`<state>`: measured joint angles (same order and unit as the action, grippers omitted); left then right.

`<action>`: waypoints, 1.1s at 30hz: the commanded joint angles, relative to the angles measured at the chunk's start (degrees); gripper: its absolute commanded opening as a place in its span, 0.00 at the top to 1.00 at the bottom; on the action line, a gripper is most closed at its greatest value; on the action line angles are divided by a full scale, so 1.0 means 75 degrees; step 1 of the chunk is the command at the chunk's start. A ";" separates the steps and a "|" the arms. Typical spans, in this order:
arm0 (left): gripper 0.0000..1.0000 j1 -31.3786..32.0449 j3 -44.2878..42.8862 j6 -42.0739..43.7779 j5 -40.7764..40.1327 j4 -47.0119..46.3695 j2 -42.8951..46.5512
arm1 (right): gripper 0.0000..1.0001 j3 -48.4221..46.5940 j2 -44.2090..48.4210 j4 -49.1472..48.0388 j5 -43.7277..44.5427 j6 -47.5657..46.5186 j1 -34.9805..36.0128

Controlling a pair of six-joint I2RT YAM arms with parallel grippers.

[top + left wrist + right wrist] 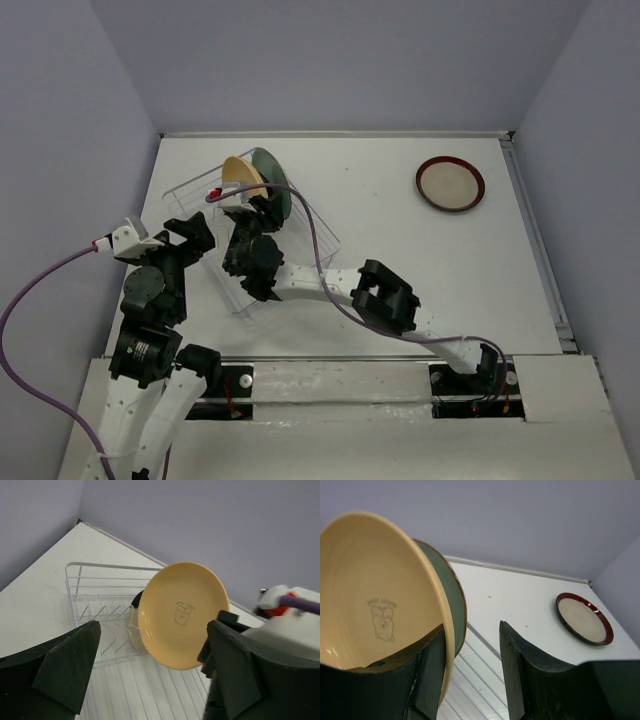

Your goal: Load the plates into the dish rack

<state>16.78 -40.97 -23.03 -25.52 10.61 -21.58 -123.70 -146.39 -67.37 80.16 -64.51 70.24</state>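
Straddling the orange-yellow plate rim, my right claw stands part-open, one finger clear. That plate stands upright in the dish rack against the green plate. The red-rimmed plate lies well apart on open table, far-right corner. My left claw gapes wide, empty.

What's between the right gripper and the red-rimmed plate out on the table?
The rack's right edge. That and bare table lie between the right gripper at the dish rack and the red-rimmed plate at far right. The rim of the yellow plate sits by its open jaws; probably back clear of that first.
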 commanded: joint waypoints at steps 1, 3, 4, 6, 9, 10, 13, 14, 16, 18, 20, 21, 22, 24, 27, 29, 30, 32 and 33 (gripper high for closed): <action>0.01 -0.0057 -0.0244 -0.0047 -0.0008 -0.0266 -0.0098 | 0.47 0.0741 0.1608 -0.0746 -0.0281 0.0945 0.0174; 0.01 -0.0104 -0.0244 -0.0070 0.0086 -0.0278 -0.0169 | 0.44 0.1362 0.2194 0.0140 -0.0480 0.1880 0.0256; 0.01 -0.0127 -0.0233 -0.0082 0.0132 -0.0278 -0.0204 | 0.43 0.1550 0.2407 0.0588 -0.0597 0.2362 0.0337; 0.01 -0.0162 -0.0221 -0.0082 0.0249 -0.0302 -0.0251 | 0.42 0.2194 0.2922 0.1909 -0.1098 0.3695 0.0338; 0.01 -0.0233 -0.0221 -0.0117 0.0577 -0.0302 -0.0473 | 0.39 0.2955 0.4467 0.6980 -0.3800 0.8705 0.0141; 0.01 -0.0256 -0.0221 -0.0117 0.0683 -0.0302 -0.0543 | 0.39 0.3364 0.4901 0.7594 -0.4633 0.9647 -0.0047; 0.01 -0.0361 -0.0233 -0.0176 0.1151 -0.0313 -0.0848 | 0.39 0.4583 0.6040 0.7892 -0.5846 1.0735 -0.0470; 0.01 -0.0373 -0.0233 -0.0176 0.1257 -0.0325 -0.0872 | 0.39 0.4668 0.6181 0.8033 -0.5883 1.0595 -0.0540; 0.01 -0.0385 -0.0256 -0.0176 0.1702 -0.0337 -0.0954 | 0.35 0.4762 0.6498 0.8720 -0.6315 1.0313 -0.0541; 0.01 -0.0373 -0.0396 -0.0117 0.2194 -0.0209 -0.1211 | 0.34 0.5019 0.6999 0.9006 -0.7073 1.0055 -0.0541; 0.01 -0.0373 -0.0548 -0.0071 0.2673 0.0013 -0.1631 | 0.34 0.5709 0.7434 0.9650 -0.8498 1.0089 -0.0728; 0.01 -0.0373 -0.0561 -0.0070 0.2908 0.0073 -0.1750 | 0.34 0.6014 0.7680 0.9709 -0.8508 1.0090 -0.0833; 0.01 -0.0373 -0.0561 -0.0047 0.3154 0.0120 -0.1971 | 0.34 0.6550 0.8100 0.9803 -0.9738 1.0090 -0.1089; 0.01 -0.0373 -0.0432 -0.0070 0.3811 0.0144 -0.2114 | 0.35 0.6987 0.8384 0.9839 -1.0648 1.0078 -0.1302; 0.01 -0.0373 -0.0303 -0.0047 0.3674 0.0342 -0.2197 | 0.40 0.7270 0.8410 1.0002 -1.1413 0.9879 -0.1549; 0.01 -0.0385 -0.0303 -0.0047 0.3449 0.0565 -0.2080 | 0.45 0.7212 0.8024 1.0026 -1.1602 0.9820 -0.1688; 0.01 -0.0374 -0.0303 -0.0059 0.3055 0.0624 -0.2033 | 0.47 0.7026 0.7837 1.0049 -1.1591 0.9832 -0.1689; 0.01 -0.0385 -0.0280 -0.0070 0.2922 0.0694 -0.1927 | 0.47 0.6815 0.7462 1.0120 -1.1567 0.9960 -0.1876; 0.01 -0.0374 -0.0268 -0.0070 0.2922 0.0718 -0.1927 | 0.48 0.6628 0.7123 1.0120 -1.1555 1.0030 -0.2086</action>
<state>14.13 -42.76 -23.94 -2.15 15.66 -37.95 -69.76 -88.14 7.51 -1.28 9.52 56.90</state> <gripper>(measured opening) 0.990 0.530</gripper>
